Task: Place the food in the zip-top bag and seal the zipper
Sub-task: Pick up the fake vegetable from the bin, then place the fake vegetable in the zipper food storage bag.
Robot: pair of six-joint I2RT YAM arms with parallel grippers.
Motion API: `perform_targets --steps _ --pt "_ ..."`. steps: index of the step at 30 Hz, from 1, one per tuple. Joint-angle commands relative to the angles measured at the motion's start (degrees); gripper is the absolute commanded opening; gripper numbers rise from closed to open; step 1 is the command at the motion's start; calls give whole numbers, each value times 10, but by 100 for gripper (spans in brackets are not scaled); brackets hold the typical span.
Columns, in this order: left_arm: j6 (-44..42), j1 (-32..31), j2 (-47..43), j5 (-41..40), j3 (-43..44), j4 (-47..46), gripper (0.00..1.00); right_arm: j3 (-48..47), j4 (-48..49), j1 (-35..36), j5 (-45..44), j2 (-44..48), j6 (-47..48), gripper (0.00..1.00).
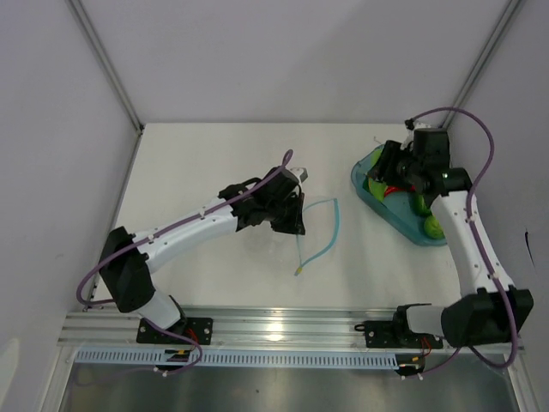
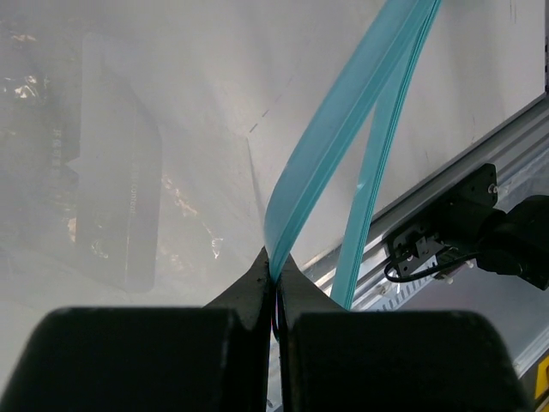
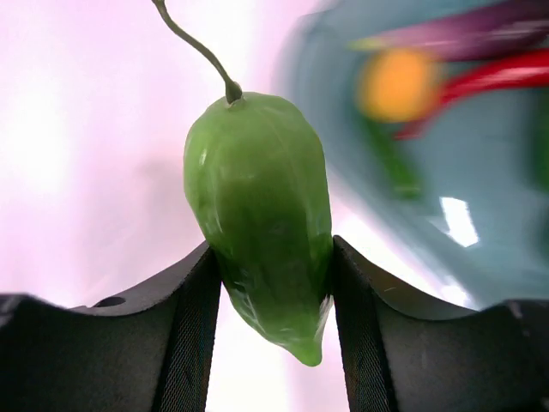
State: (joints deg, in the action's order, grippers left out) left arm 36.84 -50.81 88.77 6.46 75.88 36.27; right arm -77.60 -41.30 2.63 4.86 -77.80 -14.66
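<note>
The clear zip-top bag lies in the middle of the table, its mouth open. Its light blue zipper curves along the mouth edge. My left gripper is shut on the zipper strip, pinching it between the jaw tips. My right gripper is over the left end of the teal tray. It is shut on a green pepper, stem pointing away. In the right wrist view an orange, a red pepper and the purple eggplant show blurred in the tray. Two green limes lie in the tray.
The teal oval tray stands at the right side of the table. An aluminium rail runs along the near edge, with the arm bases bolted to it. White walls enclose the back and sides.
</note>
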Motion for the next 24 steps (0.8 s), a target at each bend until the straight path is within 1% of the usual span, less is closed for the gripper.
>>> perform_targets --steps 1,2,3,5,7,10,13,15,16,20,24 --pt "-16 4 16 9 39 2 1 49 7 53 168 66 -71 15" --pt "-16 4 21 10 45 3 1 67 13 61 202 78 -86 16" --pt "-17 4 24 11 47 3 1 98 17 77 261 97 -115 17" --pt "-18 4 32 9 56 6 1 121 10 93 301 110 -139 18" --pt "-18 4 39 9 67 6 1 157 17 128 334 135 -161 18" --pt "-17 4 48 14 75 7 1 204 37 175 334 165 -193 17" --pt "-17 4 48 19 74 -1 0 230 65 210 335 167 -224 17" --pt "-17 4 49 22 72 -6 1 237 72 232 321 164 -233 17" --pt "-17 4 49 26 73 -5 0 237 73 250 298 162 -239 17" --pt "-17 3 40 25 55 -14 0 250 85 266 270 151 -281 17" --pt "-19 -2 18 4 31 -29 1 267 82 268 252 140 -291 17"
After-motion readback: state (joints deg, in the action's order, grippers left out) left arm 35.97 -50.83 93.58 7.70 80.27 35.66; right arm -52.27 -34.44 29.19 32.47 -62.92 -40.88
